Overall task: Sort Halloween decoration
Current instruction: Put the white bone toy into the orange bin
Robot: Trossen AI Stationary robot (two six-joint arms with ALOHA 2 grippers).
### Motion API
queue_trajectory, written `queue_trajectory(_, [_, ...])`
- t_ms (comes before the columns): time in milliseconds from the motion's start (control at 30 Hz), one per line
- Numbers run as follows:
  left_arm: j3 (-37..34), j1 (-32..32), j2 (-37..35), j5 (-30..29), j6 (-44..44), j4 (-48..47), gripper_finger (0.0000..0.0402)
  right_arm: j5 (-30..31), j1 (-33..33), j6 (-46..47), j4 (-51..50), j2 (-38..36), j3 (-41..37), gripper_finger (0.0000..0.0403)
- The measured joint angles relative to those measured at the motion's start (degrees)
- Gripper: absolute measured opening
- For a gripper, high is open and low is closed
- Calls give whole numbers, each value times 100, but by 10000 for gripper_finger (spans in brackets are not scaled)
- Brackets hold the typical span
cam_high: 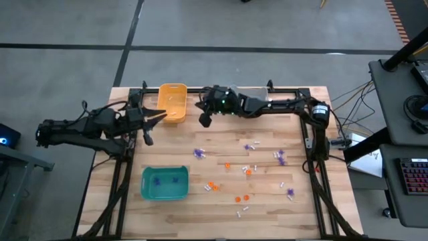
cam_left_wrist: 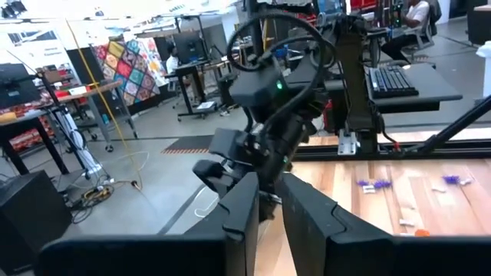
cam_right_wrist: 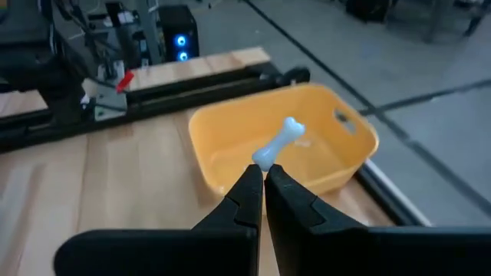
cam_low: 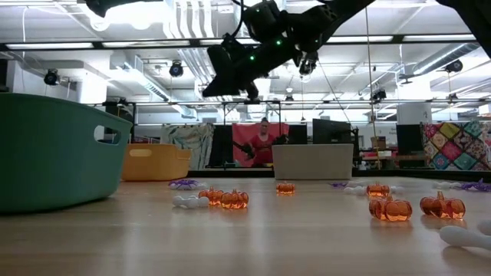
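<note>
Right gripper [cam_right_wrist: 263, 175] pinching a white bone [cam_right_wrist: 278, 143], nearing the yellow bin [cam_right_wrist: 230, 153] at the tabletop's far edge; release likely next; left gripper [cam_high: 148, 124] waiting, apparently closed

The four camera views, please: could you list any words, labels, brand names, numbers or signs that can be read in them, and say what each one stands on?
No text can be read in any view.
The orange-yellow bin, the teal bin and the wooden table show no lettering.
The white bone, held in the right gripper, is unmarked.
The keyboard and the monitors in the room behind are too small to read.
</note>
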Motion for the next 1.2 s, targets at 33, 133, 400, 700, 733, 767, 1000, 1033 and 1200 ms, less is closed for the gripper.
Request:
queue_trajectory(33, [0,-1,0,0,3,7,40,-1,-18,-57,8,-1,49,8])
queue_trajectory(133, [0,-1,0,0,66,67,40,-2,-33,-263,33,1,158,8])
queue_trajectory(400, [0,0,17,0,293,394,40,-1,-33,-458,378,2,205,9])
queue_trajectory(700, [0,1,17,-2,435,636,40,-16,-33,-604,742,137,294,9])
queue_trajectory(733, [0,1,17,-2,444,654,40,-73,-33,-611,720,234,356,9])
queue_trajectory(767, [0,-1,17,0,452,669,40,-108,-33,-628,722,382,476,9])
queue_trajectory(1000, [0,1,13,-2,457,694,40,-106,-46,-882,695,1387,1511,9])
queue_trajectory(1033, [0,1,9,0,463,692,40,-106,-49,-919,655,1552,1715,9])
queue_trajectory(1200, [0,0,-13,-2,529,694,40,-109,-109,-1110,-211,2321,2867,9])
